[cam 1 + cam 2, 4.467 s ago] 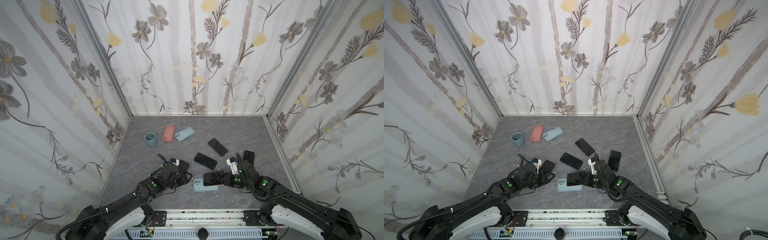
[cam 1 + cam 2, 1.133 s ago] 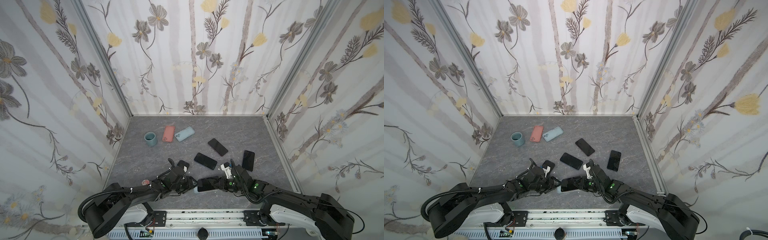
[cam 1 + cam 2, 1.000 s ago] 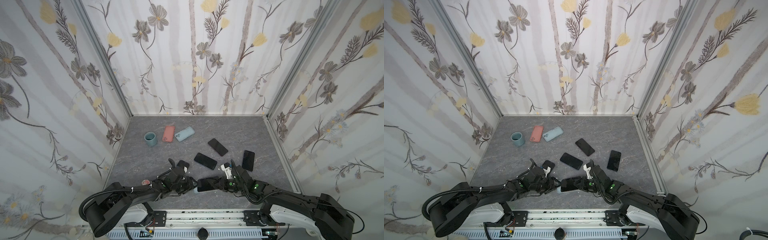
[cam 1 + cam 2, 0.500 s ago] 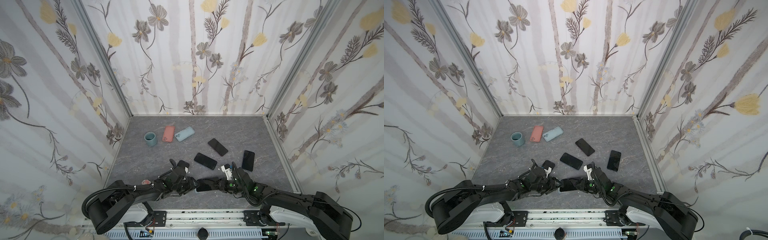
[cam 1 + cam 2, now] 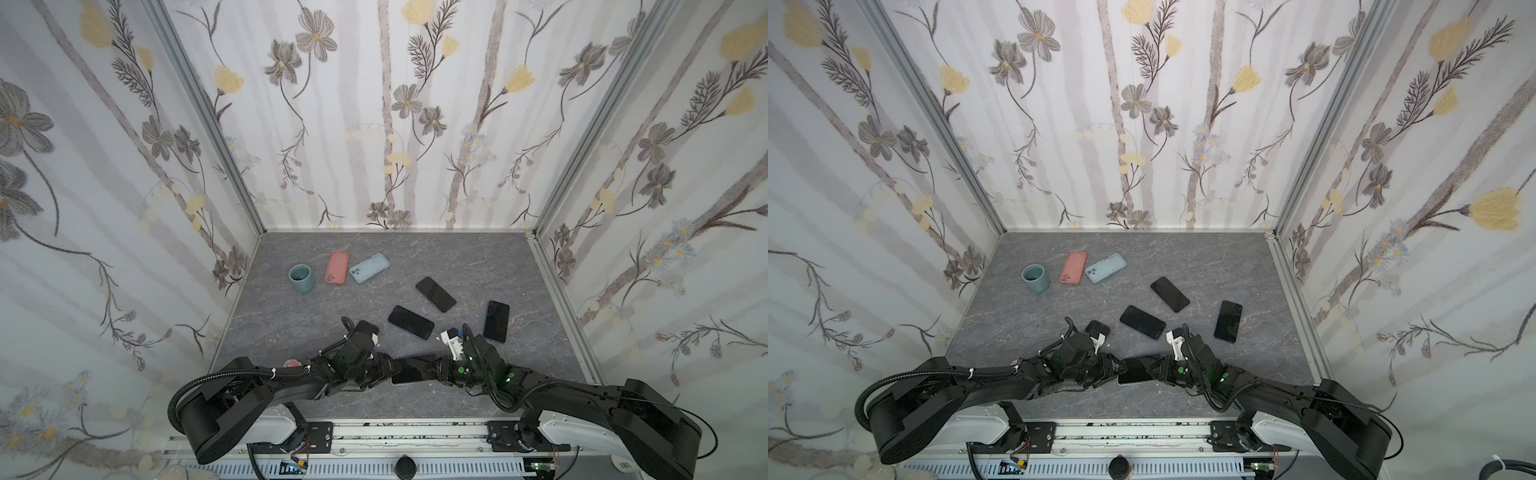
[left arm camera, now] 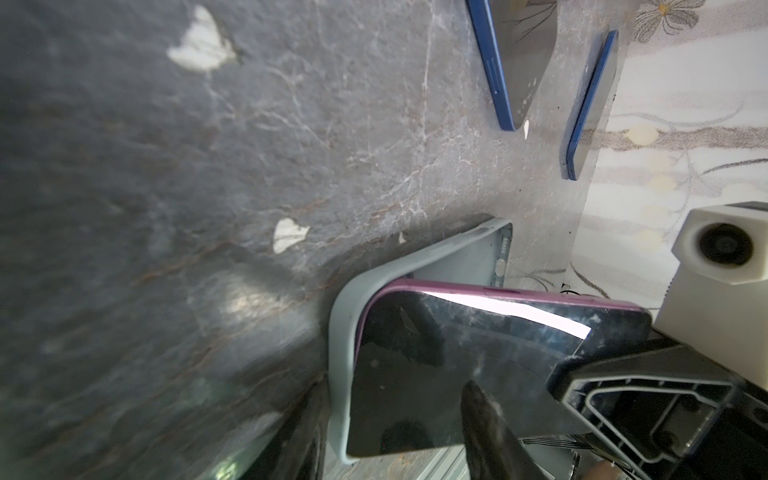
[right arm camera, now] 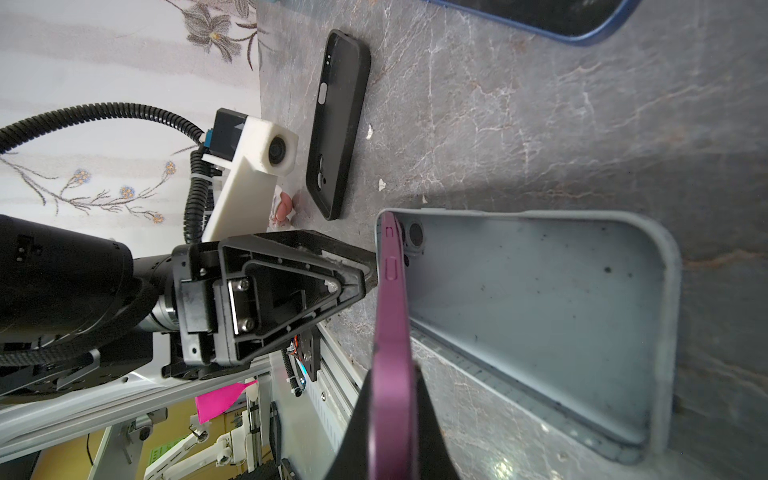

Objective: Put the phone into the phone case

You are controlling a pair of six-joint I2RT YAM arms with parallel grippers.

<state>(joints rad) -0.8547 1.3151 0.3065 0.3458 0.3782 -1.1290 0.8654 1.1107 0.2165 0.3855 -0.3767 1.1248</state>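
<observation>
At the front edge of the table (image 5: 291, 332), steady the pale blue case (image 7: 540, 311), lying open side up, with the half-open left gripper (image 7: 368, 270) astride its end, and lower the tilted phone (image 6: 436, 365), one end tucked in, pinched tight in the right gripper (image 7: 392, 424), flat and square before pressing

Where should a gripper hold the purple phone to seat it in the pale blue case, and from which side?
Grip the purple phone at its raised free end, pinching screen and back, coming from the robot's right. Its other end is tucked into the pale blue case, and it tilts up from there. The right gripper pinches there.
</observation>
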